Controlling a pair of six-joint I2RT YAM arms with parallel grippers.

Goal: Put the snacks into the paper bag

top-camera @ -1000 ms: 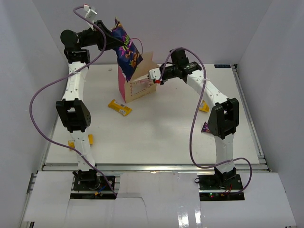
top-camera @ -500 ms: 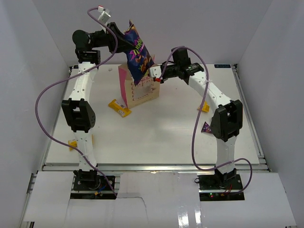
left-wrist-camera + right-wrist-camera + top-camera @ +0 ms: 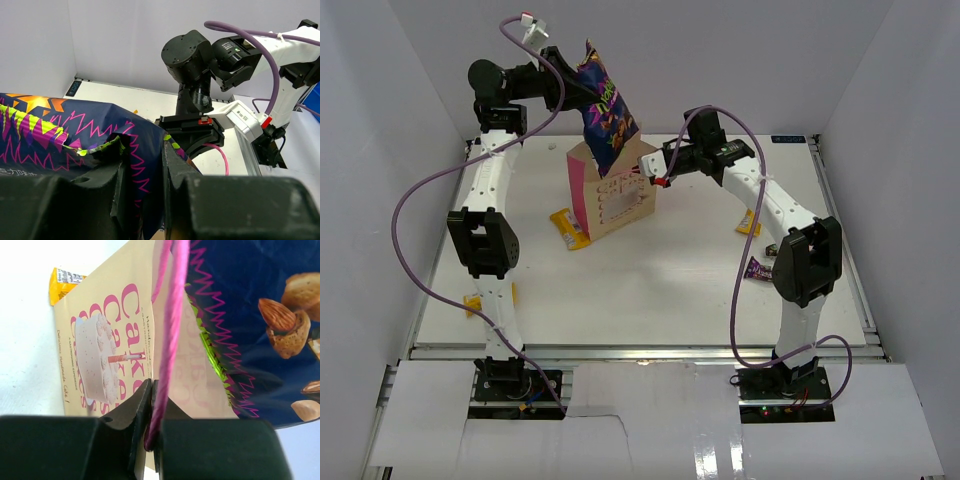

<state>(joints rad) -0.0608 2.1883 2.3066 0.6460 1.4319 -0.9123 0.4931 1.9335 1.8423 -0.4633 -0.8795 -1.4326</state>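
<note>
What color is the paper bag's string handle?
Pink; the handle shows best in the right wrist view.

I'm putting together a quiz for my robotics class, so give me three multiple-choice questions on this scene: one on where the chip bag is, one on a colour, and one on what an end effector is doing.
1. Where is the purple chip bag?
A) lying beside the paper bag
B) held up at the open top of the paper bag
C) fully inside the paper bag

2. What colour is the handle in the right end effector?
A) pink
B) green
C) white

3. What state is the left end effector in?
A) open and empty
B) shut on nothing
C) shut on the purple chip bag

Answers: 1 B, the top view shows it hanging from the left arm over the opening. 2 A, the right wrist view shows a pink cord pinched there. 3 C, the left wrist view shows it clamping the bag's edge.
</note>
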